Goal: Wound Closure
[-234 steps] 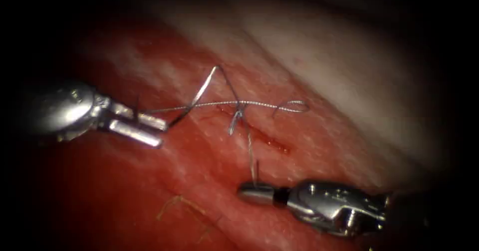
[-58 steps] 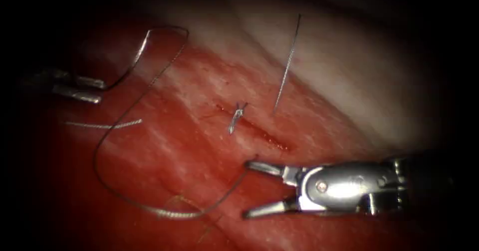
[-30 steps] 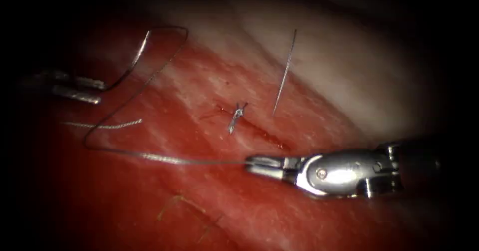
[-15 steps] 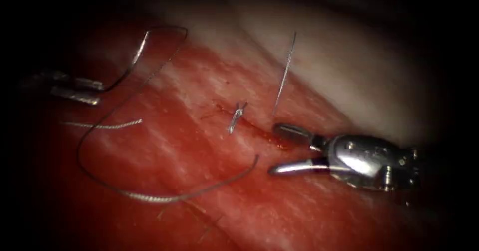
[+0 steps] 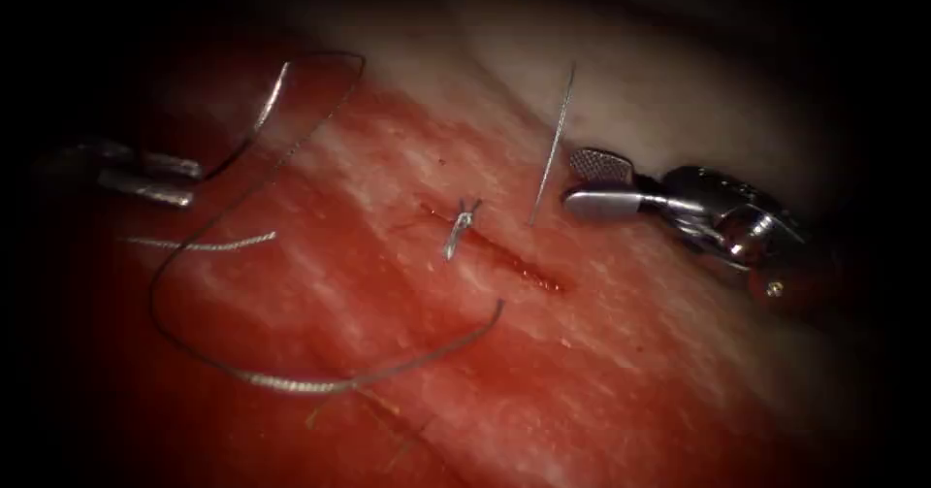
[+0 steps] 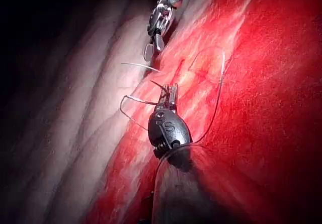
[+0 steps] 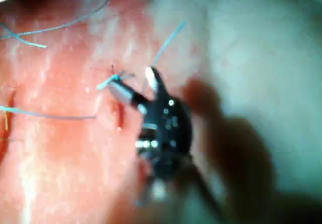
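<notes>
My left tool [image 5: 160, 179] is gripping the needle [image 5: 254, 129]; my right tool [image 5: 587, 182] is gaping, empty, beside the upright cut thread end [image 5: 553, 144].

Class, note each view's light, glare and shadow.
Endoscope view: light pools centrally on the tissue; the left tool, gripping the needle at its end clear of tissue, sits in gloom; glare on the open, empty right tool. Left wrist view: glare on the left tool. Right wrist view: the right tool casts a shadow on tissue.

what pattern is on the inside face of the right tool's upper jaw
A fine cross-hatched grid on the silver right tool, clearest in the endoscope view.
</notes>
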You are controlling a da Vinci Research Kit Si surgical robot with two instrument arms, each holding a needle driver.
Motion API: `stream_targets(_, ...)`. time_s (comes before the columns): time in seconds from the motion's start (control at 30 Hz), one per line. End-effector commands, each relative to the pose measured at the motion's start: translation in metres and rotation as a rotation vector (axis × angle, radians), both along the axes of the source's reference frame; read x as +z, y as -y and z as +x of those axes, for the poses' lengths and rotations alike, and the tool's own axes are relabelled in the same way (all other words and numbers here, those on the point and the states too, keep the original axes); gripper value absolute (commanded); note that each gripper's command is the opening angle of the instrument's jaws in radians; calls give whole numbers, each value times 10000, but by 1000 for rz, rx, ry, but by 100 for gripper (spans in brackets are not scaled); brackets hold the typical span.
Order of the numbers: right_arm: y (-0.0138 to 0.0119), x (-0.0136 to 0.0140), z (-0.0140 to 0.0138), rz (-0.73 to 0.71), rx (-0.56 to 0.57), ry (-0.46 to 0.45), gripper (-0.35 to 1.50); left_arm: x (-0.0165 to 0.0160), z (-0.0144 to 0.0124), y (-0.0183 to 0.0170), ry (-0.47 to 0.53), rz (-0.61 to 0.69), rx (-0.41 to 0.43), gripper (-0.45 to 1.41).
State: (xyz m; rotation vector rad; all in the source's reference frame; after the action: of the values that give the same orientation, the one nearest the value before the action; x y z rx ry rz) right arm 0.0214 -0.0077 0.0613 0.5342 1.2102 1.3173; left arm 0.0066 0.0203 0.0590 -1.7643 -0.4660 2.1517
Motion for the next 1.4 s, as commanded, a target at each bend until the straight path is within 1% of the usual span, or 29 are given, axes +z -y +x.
stream_targets(0.03,-3,16,5,12,5,4,91,7,-6,3,2,1,1,-45)
stream_targets(0.3,-15,35,12,31,25,17,91,8,-7,4,0,0,0,-45)
stream_targets(0.63,-15,36,25,31,21,6,83,8,-7,4,0,0,0,-45)
stream_targets(0.7,-14,34,26,31,18,3,63,8,-7,4,0,0,0,-45)
stream_targets(0.73,-13,33,26,33,13,2,44,8,-7,4,0,0,0,-45)
stream_targets(0.77,-12,31,26,36,6,2,19,8,-7,4,0,0,0,-45)
stream_targets(0.8,-11,29,27,40,-7,-1,-25,8,-7,4,0,0,0,-45)
stream_targets(0.83,-9,27,27,45,-20,-3,-35,8,-7,4,0,0,0,-45)
stream_targets(0.87,-8,24,27,47,-23,-3,-35,8,-7,4,0,0,0,-45)
stream_targets(0.97,-4,14,29,-46,-78,20,-35,8,-7,3,0,0,0,-45)
stream_targets(1.13,-8,-5,30,-186,-99,22,-35,11,-9,5,-1,-2,-2,-45)
stream_targets(1.23,-9,-13,30,-224,-114,33,-35,11,-9,6,1,-2,0,-45)
stream_targets(1.4,-8,-14,31,-228,-108,28,-35,10,-9,5,1,-2,0,-45)
